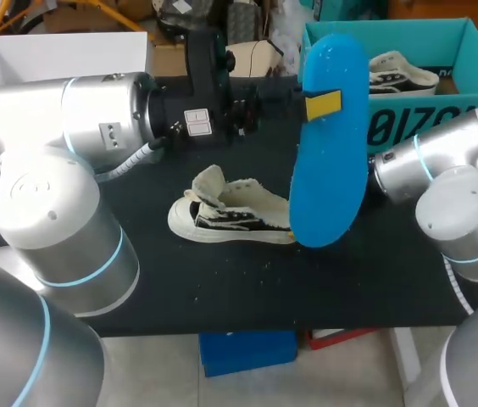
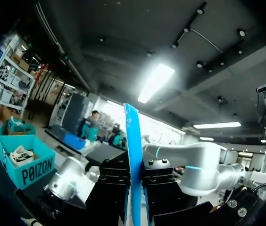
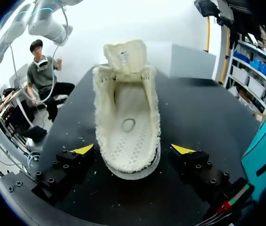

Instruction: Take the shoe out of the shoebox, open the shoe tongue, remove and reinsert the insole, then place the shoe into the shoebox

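Item: blue insole (image 1: 328, 170), right of centre in the head view, held upright above the counter (image 1: 222, 288), pinched flat by the left fingers (image 1: 323, 103). Item: shoe (image 1: 232, 219), centre frame, lying on the counter with its tongue raised, out of the teal shoebox (image 1: 408, 127) at upper right. The right fingers (image 3: 83, 149) are spread either side of the heel, not touching it. Risks: the unheld shoe may slide when the insole is pushed in. The narrow pinch may let the insole twist.
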Tool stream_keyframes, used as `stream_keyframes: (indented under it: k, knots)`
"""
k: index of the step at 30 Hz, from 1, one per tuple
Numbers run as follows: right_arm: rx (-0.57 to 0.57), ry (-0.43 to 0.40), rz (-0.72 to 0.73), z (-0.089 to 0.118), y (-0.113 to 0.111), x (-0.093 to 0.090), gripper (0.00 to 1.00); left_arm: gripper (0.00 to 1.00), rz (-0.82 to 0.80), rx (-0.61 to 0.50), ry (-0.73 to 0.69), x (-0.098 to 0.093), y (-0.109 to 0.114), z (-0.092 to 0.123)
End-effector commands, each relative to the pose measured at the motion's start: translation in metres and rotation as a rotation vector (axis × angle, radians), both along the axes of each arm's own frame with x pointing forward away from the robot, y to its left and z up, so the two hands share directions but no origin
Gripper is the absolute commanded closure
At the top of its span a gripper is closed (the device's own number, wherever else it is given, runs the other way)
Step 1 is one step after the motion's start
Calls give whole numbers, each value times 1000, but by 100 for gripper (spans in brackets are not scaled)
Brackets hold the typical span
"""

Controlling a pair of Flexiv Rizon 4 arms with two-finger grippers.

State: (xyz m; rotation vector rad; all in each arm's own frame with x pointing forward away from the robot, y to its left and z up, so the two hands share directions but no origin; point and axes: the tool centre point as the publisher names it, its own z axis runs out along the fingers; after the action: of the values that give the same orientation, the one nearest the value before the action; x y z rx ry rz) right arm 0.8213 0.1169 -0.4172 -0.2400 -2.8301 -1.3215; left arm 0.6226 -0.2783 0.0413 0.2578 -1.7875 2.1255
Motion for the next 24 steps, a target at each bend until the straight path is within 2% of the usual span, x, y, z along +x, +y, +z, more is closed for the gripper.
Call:
stream_keyframes:
  k: [1, 11, 24]
  knots:
    - [-169, 33, -5, 18, -2, -5, 0, 100, 2, 4, 0, -1, 0, 0]
    - [-377, 22, 22, 28, 10, -11, 0, 100, 2, 4, 0, -1, 0, 0]
    - [-626, 7, 78, 45, 21, -2, 0, 100, 2, 4, 0, -1, 0, 0]
